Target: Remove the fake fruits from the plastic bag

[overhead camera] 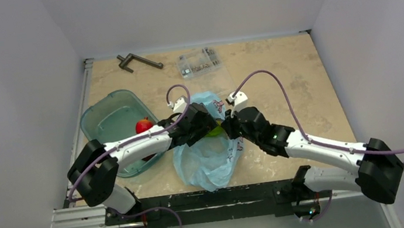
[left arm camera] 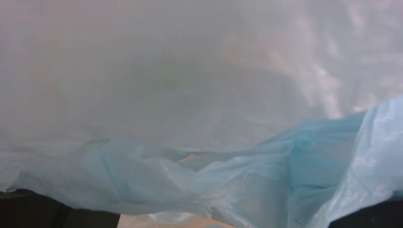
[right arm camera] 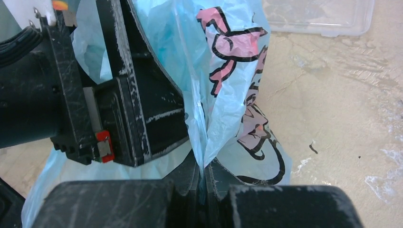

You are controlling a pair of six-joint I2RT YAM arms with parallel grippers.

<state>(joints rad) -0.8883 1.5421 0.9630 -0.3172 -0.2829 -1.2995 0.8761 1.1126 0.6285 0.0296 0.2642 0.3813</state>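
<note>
The light-blue plastic bag point(overhead camera: 209, 163) lies at the table's front centre, its printed panel showing in the right wrist view point(right arm camera: 228, 71). My right gripper point(right arm camera: 203, 173) is shut on a pinched edge of the bag and holds it up; from above it is at the bag's right side point(overhead camera: 229, 125). My left gripper point(overhead camera: 204, 122) reaches into the bag's mouth. Its fingers point(left arm camera: 28, 209) stand wide apart at the frame's corners, with bag film point(left arm camera: 266, 180) draped over the camera. A green piece point(overhead camera: 215, 129) shows between the two grippers. A red pomegranate point(overhead camera: 143, 125) lies in the teal tub point(overhead camera: 107, 121). The banana is hidden.
A clear parts box point(overhead camera: 199, 62) and a dark metal tool point(overhead camera: 138, 60) lie at the back of the table. The box also shows in the right wrist view point(right arm camera: 318, 16). The teal tub sits under my left arm. White walls enclose the table.
</note>
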